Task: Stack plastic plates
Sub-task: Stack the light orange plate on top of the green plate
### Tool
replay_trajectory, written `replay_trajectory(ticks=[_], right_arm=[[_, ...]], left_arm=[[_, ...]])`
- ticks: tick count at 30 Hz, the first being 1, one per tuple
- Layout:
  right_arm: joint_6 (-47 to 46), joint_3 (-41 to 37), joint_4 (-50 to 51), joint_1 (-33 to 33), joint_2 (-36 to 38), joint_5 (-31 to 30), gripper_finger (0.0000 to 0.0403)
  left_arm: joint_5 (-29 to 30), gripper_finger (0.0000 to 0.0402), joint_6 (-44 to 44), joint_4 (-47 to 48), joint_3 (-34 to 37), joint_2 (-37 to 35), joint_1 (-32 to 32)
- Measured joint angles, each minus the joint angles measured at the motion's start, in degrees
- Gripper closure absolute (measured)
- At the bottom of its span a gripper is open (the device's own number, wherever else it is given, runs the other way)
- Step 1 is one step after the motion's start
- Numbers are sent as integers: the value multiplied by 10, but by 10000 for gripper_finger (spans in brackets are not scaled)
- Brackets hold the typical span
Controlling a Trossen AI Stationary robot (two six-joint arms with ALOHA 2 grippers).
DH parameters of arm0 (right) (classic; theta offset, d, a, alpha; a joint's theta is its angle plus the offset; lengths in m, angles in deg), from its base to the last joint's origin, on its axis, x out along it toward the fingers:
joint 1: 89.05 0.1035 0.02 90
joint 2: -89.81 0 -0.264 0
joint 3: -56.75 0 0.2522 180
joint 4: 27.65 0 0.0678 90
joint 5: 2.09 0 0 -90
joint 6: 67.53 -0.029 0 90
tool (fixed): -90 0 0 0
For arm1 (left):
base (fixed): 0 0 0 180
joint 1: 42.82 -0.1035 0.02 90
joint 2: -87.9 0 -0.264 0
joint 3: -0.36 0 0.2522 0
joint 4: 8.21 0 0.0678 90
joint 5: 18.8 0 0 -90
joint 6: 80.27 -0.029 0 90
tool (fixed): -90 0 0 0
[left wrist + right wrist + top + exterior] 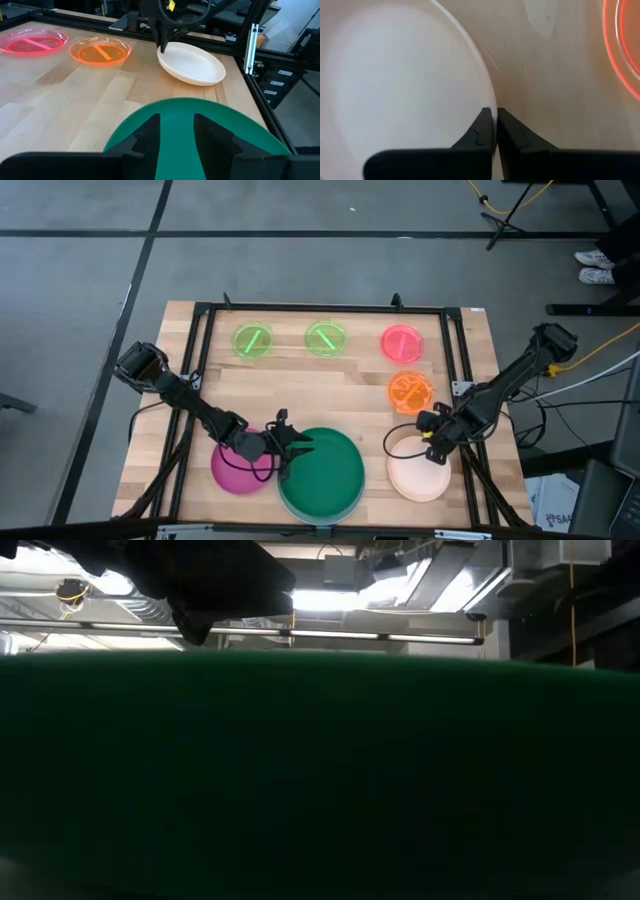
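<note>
The dark-green plate (322, 472) lies at the table's near edge, with the magenta plate (236, 468) to its left and the cream plate (420, 475) to its right. My left gripper (290, 445) is open, its fingers over the green plate's left rim (200, 102). My right gripper (432, 444) is shut on the cream plate's far rim. Two lime-green plates (252, 341) (325, 338) and the pink-red plate (402, 343) sit along the far side. The orange plate (410, 391) lies just nearer than the pink-red one. The light-blue plate shows only as a thin rim under the green plate's near edge. My left gripper (177, 117) has the green plate showing between its two fingers; I cannot tell whether they touch it. My right gripper (495, 111) pinches the cream plate's far rim (489, 95), one finger inside the plate and one outside, coming from above and slanting down. Whether the plate is lifted cannot be told.
A black metal frame (200, 315) runs around the tabletop. Bare wood (320, 395) lies in the middle between the far row and the near plates. In the low view the green plate (320, 770) fills the picture, with a dark gripper (220, 585) above it.
</note>
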Motion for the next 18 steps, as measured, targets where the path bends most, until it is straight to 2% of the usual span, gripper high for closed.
replay_trajectory(ticks=[10, 15, 18], right_arm=[[16, 65, -2, 0, 3, -17, 401], [31, 101, -11, 0, 3, -49, 402], [31, 107, -53, 0, 3, -71, 402]], left_arm=[[14, 290, -15, 0, 0, 0, 0], [15, 290, -15, -1, 0, 0, 4], [15, 290, -22, -4, 0, -1, 10]])
